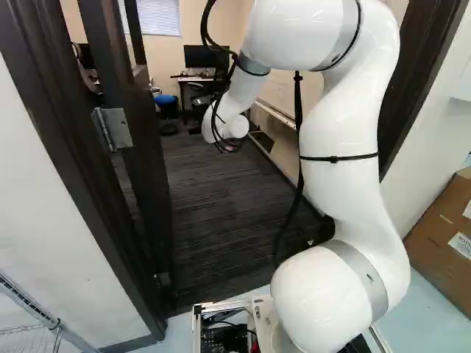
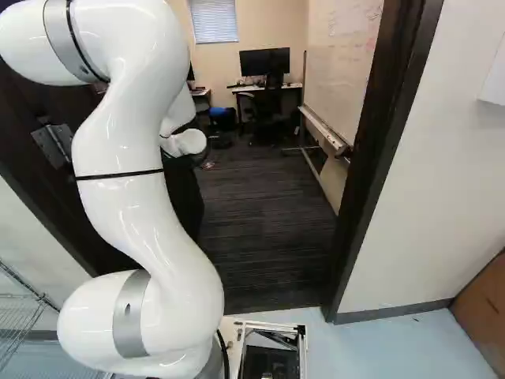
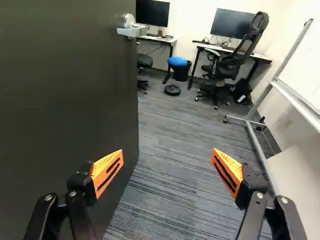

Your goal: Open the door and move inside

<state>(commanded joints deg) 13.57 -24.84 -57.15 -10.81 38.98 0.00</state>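
Note:
The dark door [image 1: 147, 176] stands swung inward, its hinge [image 1: 112, 129] at the left side of the doorway in the left base view. In the wrist view the door [image 3: 65, 95] rises beside the gripper [image 3: 166, 152], with its silver handle [image 3: 131, 26] farther ahead near the free edge. The gripper's orange-padded fingers stand wide open with nothing between them. Behind my white wrist [image 1: 227, 126] the gripper is hidden in both base views. My arm reaches forward through the doorway. The right side of the door frame [image 2: 392, 142] shows in the right base view.
Inside are striped carpet [image 3: 175, 185], a blue-topped stool [image 3: 177, 62], an office chair [image 3: 232, 60] and desks with monitors. A wheeled whiteboard [image 2: 339, 71] lines the room's right side. Outside, a cardboard box [image 1: 445, 235] sits at the right and a wire rack [image 1: 37, 309] at the left.

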